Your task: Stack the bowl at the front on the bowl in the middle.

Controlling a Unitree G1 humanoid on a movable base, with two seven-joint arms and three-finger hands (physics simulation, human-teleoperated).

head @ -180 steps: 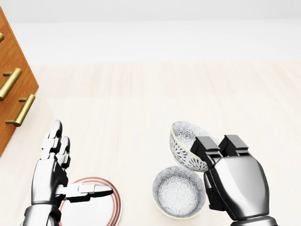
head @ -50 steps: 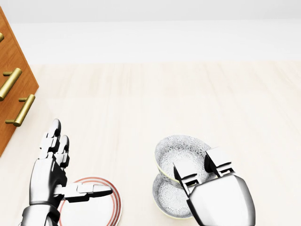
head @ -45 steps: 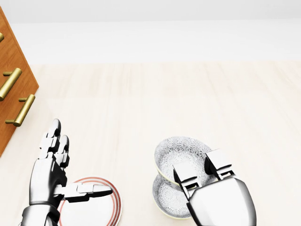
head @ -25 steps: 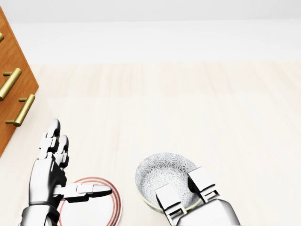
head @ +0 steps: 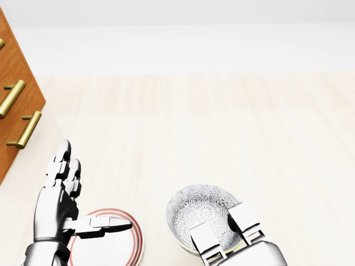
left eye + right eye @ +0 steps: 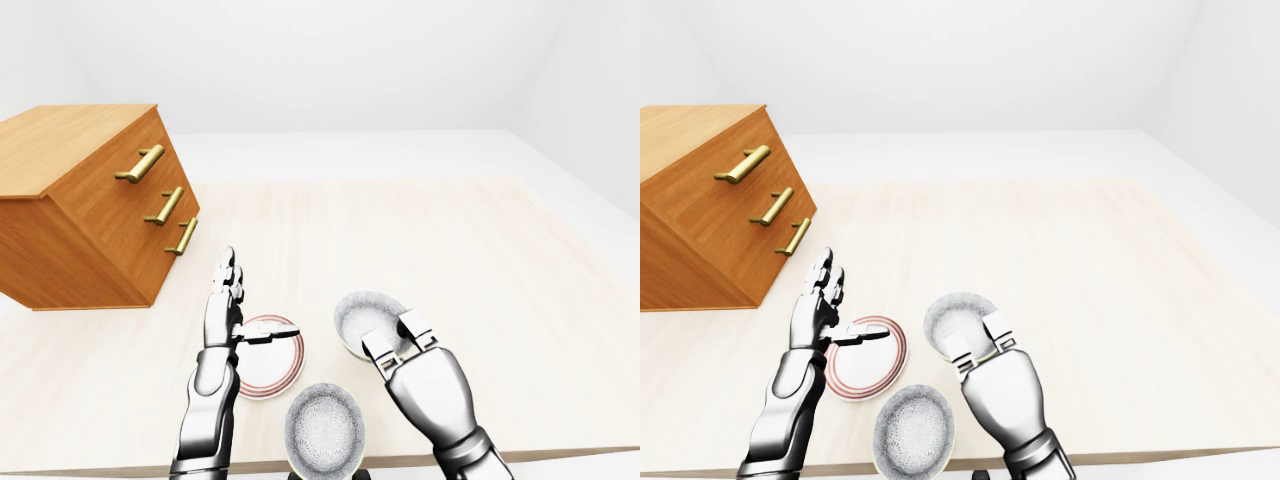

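A grey patterned bowl (image 5: 199, 213) sits low in the head view, right of the plate. My right hand (image 5: 224, 234) is shut on it, with two fingers (image 5: 244, 222) hooked over the rim nearest me. The bowl seen below it earlier is hidden underneath; whether the two touch I cannot tell. A third patterned bowl (image 6: 323, 435) lies at the table's near edge, at the bottom of the left-eye view. My left hand (image 5: 91, 194) is open, fingers up and thumb out, over the plate's left side.
A white plate with a red rim (image 5: 130, 244) lies under my left thumb. A wooden chest of drawers with brass handles (image 6: 90, 205) stands at the left. The pale table (image 6: 450, 240) stretches bare toward the top and right.
The right hand has brought its bowl down and toward the view's bottom, over the lower bowl, which is now covered. The left hand has not moved.
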